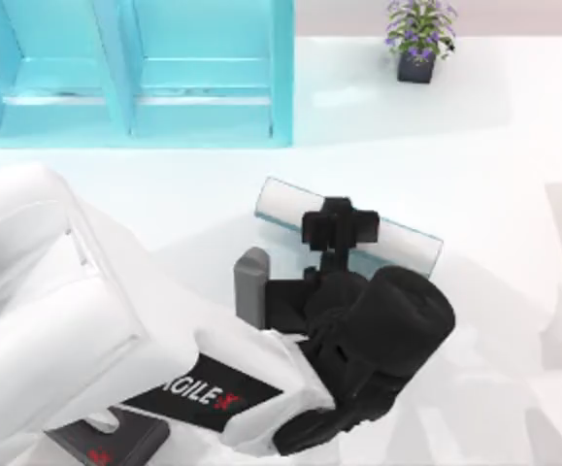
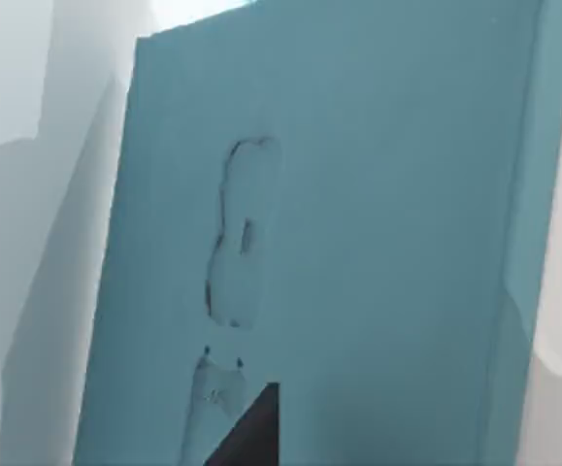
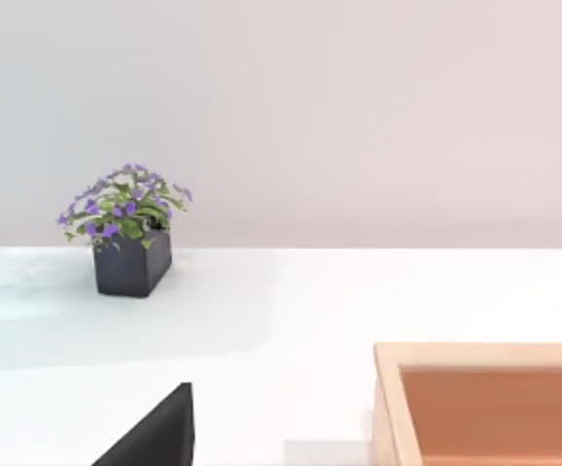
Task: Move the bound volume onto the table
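Bound volume (image 1: 397, 238) hangs pinched in the left pincer (image 1: 337, 225) above the surface (image 1: 494, 146), long axis running left-right; right pincer's state: cannot tell.

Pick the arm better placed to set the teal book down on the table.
Left. Its hand is right at the thick teal-blue hardcover book, above the glossy white table in the top view, and the left wrist view sits close on the cover. The right wrist view faces the potted plant, away from it.

bound volume (image 1: 397, 241) mid-table (image 1: 513, 175), shelf unit (image 1: 130, 73) behind-left, potted plant (image 1: 419, 39) behind-right
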Action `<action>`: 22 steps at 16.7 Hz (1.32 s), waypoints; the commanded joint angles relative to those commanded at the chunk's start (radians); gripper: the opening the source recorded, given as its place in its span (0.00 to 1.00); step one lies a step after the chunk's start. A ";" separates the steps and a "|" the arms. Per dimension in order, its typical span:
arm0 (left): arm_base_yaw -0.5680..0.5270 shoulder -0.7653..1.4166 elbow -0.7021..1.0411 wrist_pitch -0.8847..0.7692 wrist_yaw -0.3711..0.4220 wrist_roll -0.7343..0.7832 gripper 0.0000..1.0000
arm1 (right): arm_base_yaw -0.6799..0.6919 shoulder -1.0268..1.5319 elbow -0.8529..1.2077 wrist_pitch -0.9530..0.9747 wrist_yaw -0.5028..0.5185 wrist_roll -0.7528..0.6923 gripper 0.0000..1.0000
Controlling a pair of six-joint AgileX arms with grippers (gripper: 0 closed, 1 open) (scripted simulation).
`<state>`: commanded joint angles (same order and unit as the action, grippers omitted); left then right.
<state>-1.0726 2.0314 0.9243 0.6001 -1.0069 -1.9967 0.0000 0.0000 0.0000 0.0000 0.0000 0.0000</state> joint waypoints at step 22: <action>-0.284 -0.057 0.007 -0.615 -0.161 -0.542 1.00 | 0.000 0.000 0.000 0.000 0.000 0.000 1.00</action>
<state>-1.3563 1.9744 0.9311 -0.0146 -1.1684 -2.5383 0.0000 0.0000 0.0000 0.0000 0.0000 0.0000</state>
